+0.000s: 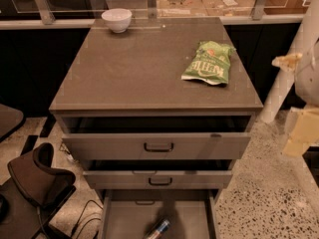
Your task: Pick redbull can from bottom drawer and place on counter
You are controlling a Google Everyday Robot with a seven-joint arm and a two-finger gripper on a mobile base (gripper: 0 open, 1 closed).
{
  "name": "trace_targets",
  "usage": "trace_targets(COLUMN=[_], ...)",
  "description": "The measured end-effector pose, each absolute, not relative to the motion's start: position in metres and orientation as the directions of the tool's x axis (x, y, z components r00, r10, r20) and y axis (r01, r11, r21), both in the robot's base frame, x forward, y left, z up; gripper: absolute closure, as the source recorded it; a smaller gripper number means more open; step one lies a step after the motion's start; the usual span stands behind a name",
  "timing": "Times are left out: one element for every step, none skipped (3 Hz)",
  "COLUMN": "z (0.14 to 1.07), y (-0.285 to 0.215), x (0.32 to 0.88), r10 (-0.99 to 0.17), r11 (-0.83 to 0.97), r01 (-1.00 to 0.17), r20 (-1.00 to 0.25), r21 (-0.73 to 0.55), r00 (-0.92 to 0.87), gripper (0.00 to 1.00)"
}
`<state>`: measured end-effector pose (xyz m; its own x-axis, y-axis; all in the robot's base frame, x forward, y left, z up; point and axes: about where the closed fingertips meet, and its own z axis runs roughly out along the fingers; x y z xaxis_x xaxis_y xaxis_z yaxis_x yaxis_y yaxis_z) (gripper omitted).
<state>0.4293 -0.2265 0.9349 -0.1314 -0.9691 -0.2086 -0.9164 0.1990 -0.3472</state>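
The move turns on where the redbull can (pixel 158 228) lies from the claw (pixel 299 127). The can is on the floor of the bottom drawer (pixel 192 214), at the lower edge of the view and near the drawer's middle. The claw hangs at the right edge of the view, beside the cabinet, higher than the counter (pixel 139 68) and well apart from the can. The can is therefore down and across to the left of the claw as the camera sees it. The claw is wide open, and it holds nothing that I can see. The can lies on its side, its long axis slanting from near left to far right, so a grip would probably have to close across that slant. The top drawer (pixel 158 146) and the middle drawer (pixel 159 179) are both pulled partly out and overhang the back of the bottom drawer. In my judgement the reach has to come in from the front and from above, clear of their fronts. On the surface a green snack bag (pixel 208 62) lies towards the right side and a white bowl (pixel 116 19) sits at the far left corner, with bare surface between them. A dark chair (pixel 40 176) stands on the floor to the left, well away from the claw's likely path.
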Motion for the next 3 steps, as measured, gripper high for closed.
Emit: trace_targets(z=[0.890, 0.838, 0.789], y=[-0.226, -0.218, -0.204], x=[0.422, 0.419, 0.418], r10=[-0.985, -0.994, -0.992], r11=[0.100, -0.010, -0.097], r01=[-0.927, -0.945, -0.955], r20=[-0.167, -0.101, -0.050], r21=[-0.361, -0.326, -0.282], r00=[-0.042, 0.045, 0.115], gripper=[0.00, 0.00, 0.00])
